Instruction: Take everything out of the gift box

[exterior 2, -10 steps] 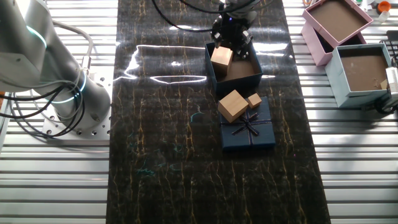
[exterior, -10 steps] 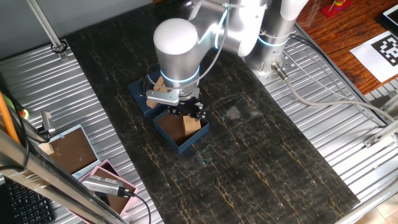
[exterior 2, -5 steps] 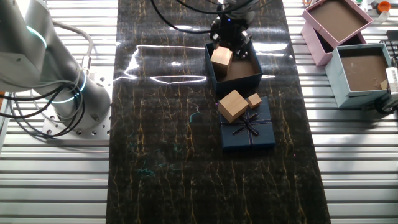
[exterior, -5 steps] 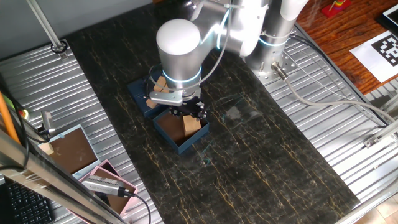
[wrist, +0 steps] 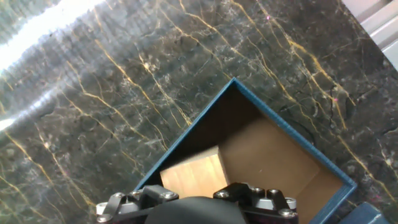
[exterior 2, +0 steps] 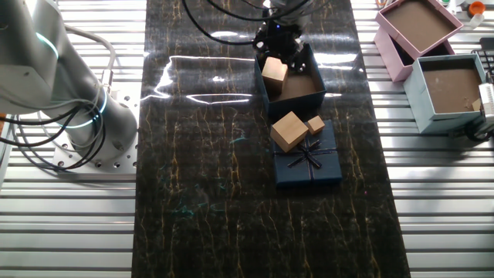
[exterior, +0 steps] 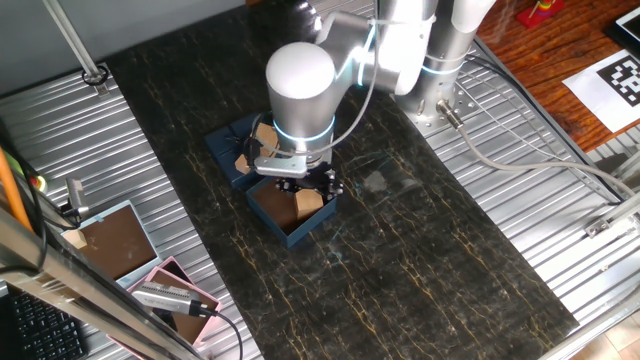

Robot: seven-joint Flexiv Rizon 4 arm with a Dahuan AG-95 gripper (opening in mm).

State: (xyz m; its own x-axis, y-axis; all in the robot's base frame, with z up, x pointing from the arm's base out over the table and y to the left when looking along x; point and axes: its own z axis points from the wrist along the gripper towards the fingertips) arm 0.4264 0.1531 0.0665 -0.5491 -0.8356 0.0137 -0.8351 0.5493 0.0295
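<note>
The gift box (exterior: 290,236) is a small navy box with a brown inside, in the middle of the dark mat; it also shows in the other fixed view (exterior 2: 316,96) and the hand view (wrist: 186,127). One tan wooden block (exterior: 308,200) lies inside it, leaning at a wall (exterior 2: 274,71) (wrist: 194,174). My gripper (exterior: 312,187) hangs just over this block (exterior 2: 279,48), its black fingers spread and not closed on it. In the hand view only the finger bases show. Two more blocks, one large (exterior 2: 289,130) and one small (exterior 2: 316,124), lie on the navy lid (exterior 2: 309,166).
A pink-rimmed tray (exterior 2: 417,23) and a light blue box (exterior 2: 451,85) stand on the ribbed metal beside the mat. The arm's base (exterior 2: 77,116) is bolted at the other side. The lid lies right against the gift box (exterior: 222,150).
The arm has shifted a little sideways over the gift box. The block inside has stayed in place, as have the two blocks on the lid.
</note>
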